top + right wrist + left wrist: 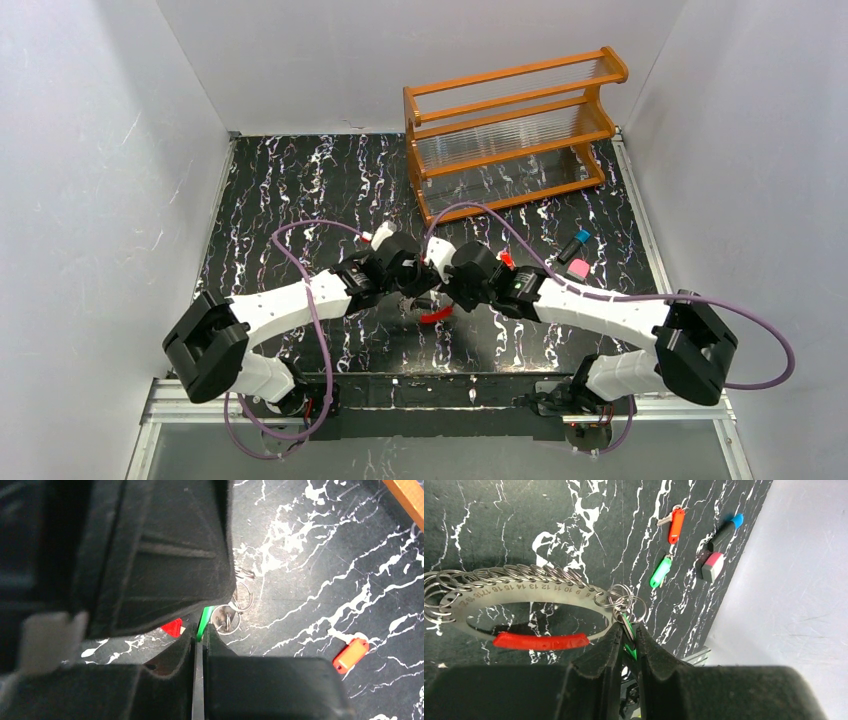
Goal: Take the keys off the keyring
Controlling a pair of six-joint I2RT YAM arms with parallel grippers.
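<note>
The keyring [524, 591] is a flat silvery ring with numbers, a coil of small rings and a red segment [541, 641]; that segment shows below the grippers in the top view [435, 316]. My left gripper [628, 630] is shut on a green key [630, 650] at its metal end, beside the ring's small loops. My right gripper [200, 632] is shut on the same green key's plastic head [205, 617]. Both grippers meet over the table's middle, left [420, 285] and right [450, 292]. A red key [675, 525] and another green key [660, 572] lie loose on the table.
An orange wooden rack [515, 130] stands at the back right. A blue-capped item [580, 240] and a pink-and-grey item [578, 268] lie right of the grippers. The loose red key [507, 260] lies beside my right wrist. White walls enclose the black marbled table [300, 190].
</note>
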